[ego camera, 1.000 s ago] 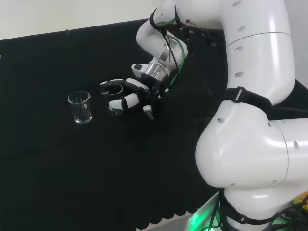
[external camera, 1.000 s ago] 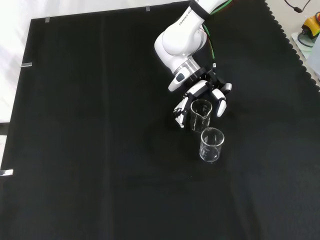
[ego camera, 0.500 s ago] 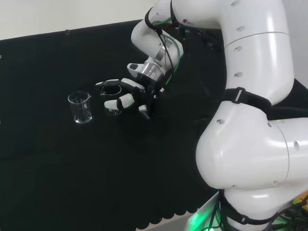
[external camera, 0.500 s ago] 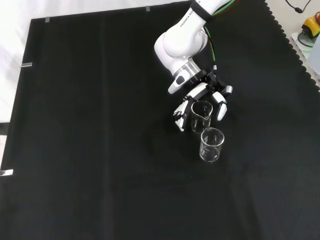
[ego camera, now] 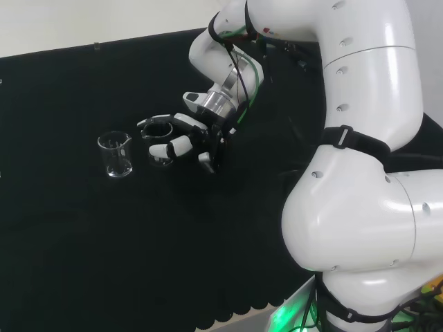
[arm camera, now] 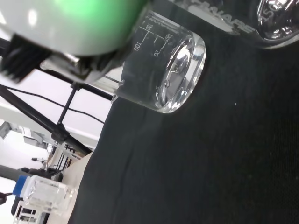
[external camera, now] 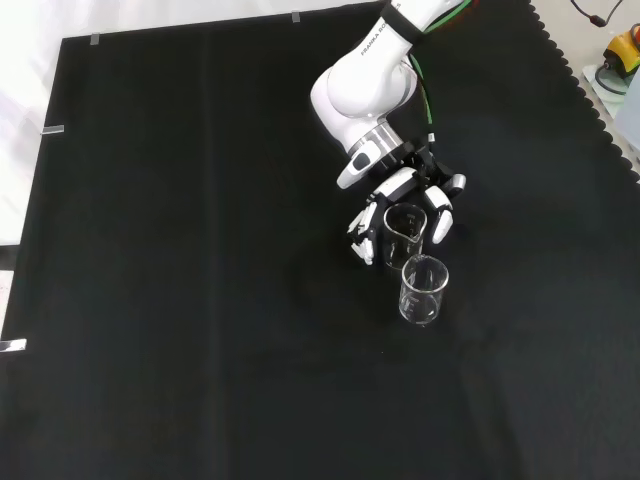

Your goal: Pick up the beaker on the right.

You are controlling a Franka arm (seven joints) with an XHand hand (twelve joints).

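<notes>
From my head view I have the robot hand (ego camera: 185,140) out over the black cloth of the table (ego camera: 104,235), left of the arm's white links (ego camera: 360,159), with its fingers (ego camera: 168,148) curled round the right-hand beaker (ego camera: 160,144). That beaker sits between a finger on its far side and one on its near side, so I read the robot hand as closing around it. I cannot tell from these views whether its base touches the cloth or hangs above it. The second beaker (ego camera: 115,155) stands upright to the left in the same view, apart from the hand, with bare cloth between the two glasses. My front view turns this about: the robot hand (external camera: 405,196) comes in from the far side, its white-tipped fingers (external camera: 362,240) flank the same beaker (external camera: 403,234) on the left and right, and the other beaker (external camera: 423,289) stands just in front of it, nearer the camera, so close that their outlines almost meet. In the wrist view the other beaker (arm camera: 161,70) is in the middle with its printed scale toward me, its round bottom on the dark cloth. A rounded piece of the glass (arm camera: 279,23) at the hand shows at the picture's corner, nearer the camera.
</notes>
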